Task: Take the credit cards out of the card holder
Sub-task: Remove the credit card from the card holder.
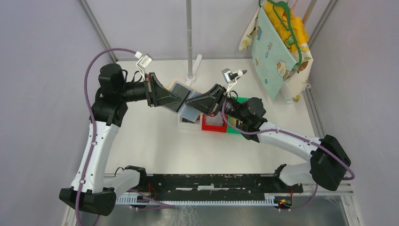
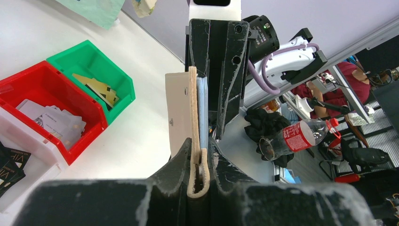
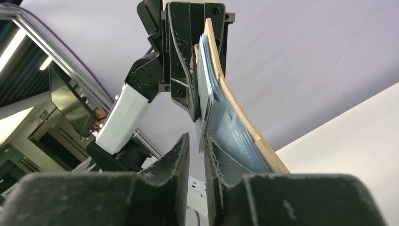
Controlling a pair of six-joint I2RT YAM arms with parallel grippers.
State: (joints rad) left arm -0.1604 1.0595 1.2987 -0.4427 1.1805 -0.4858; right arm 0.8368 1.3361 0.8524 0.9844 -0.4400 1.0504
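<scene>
Both narrow: left gripper (image 2: 199, 153) clamps card holder (image 2: 180, 113), right gripper (image 3: 195, 141) perhaps touching.

Red bin (image 2: 90, 118), green bin (image 2: 106, 66), hanging cartoon-print cloth (image 1: 270, 56), plastic bottle (image 2: 296, 136)

We see pale lilac walls (image 1: 42, 70) all round, grey metal frame posts (image 1: 96, 28) in corners. White table (image 1: 155, 146), even light. Thin grey pole (image 1: 189, 37) at back. Cartoon-print cloth (image 1: 270, 59) hangs back right. Beyond the table edge we spot red-label bottle (image 2: 296, 136) and person in red (image 2: 360, 80). Overhead, ceiling light strip (image 3: 11, 47).
</scene>
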